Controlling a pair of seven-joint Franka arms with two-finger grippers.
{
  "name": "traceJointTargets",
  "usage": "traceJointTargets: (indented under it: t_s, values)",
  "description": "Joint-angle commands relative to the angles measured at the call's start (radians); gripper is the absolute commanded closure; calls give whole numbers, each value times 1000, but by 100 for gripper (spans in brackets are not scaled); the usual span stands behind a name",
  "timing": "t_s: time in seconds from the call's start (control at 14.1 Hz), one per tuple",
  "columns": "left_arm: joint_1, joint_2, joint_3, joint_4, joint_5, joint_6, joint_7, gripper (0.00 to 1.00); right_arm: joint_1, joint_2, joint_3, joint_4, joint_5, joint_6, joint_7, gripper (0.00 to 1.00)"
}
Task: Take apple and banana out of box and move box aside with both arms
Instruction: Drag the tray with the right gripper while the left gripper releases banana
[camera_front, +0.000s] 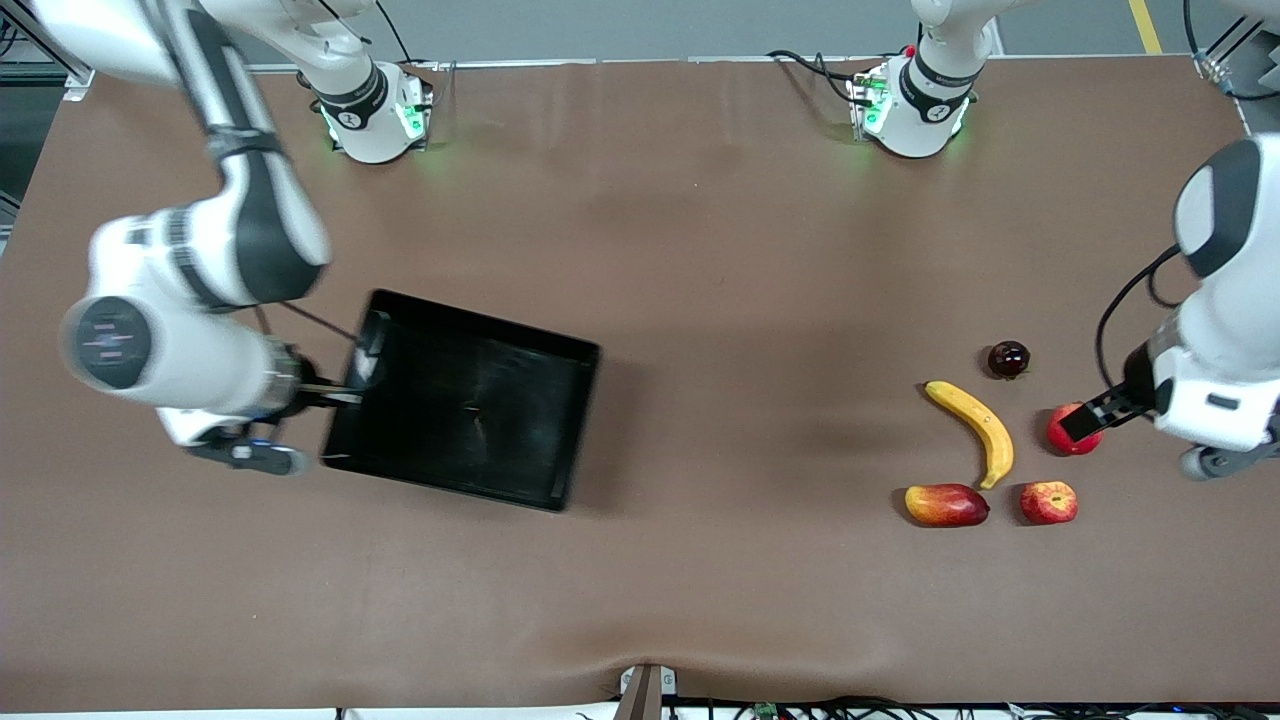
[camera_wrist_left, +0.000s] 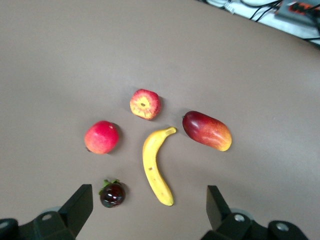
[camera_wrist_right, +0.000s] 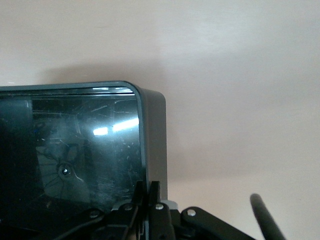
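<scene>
The black box is held up off the table toward the right arm's end of the table, and nothing is in it. My right gripper is shut on its end wall; the right wrist view shows the pinched wall and the box's rim. The yellow banana and the streaked apple lie on the table toward the left arm's end. My left gripper hangs open over the fruits. In the left wrist view, the banana and the apple show past that gripper.
A mango-like fruit lies beside the apple. A dark maroon fruit sits farther from the front camera than the banana. A plain red round fruit lies partly under the left gripper. Both arm bases stand at the table's back edge.
</scene>
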Motion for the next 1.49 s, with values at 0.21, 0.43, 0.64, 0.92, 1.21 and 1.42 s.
traceJointTargets:
  t_s: [0.21,0.43,0.64,0.92,1.21,1.42]
  values:
    - [13,-123,-8,8,-58,-83,165,0,-276,-49,21,-122,27,6,-376,100]
    - [27,-189,-6,8,-150,-125,170,0,-382,-23,21,-145,27,76,-517,100]
    - [64,-226,-48,6,-204,-189,171,0,-459,11,22,-183,28,166,-621,100]
    - [-101,-341,171,-61,-360,-254,203,0,-545,89,22,-184,114,214,-741,100]
    - [-324,-387,380,-97,-361,-255,243,0,-571,126,21,-217,139,271,-743,100]
    - [-392,-416,430,-124,-361,-263,246,0,-576,125,21,-256,139,328,-745,100]
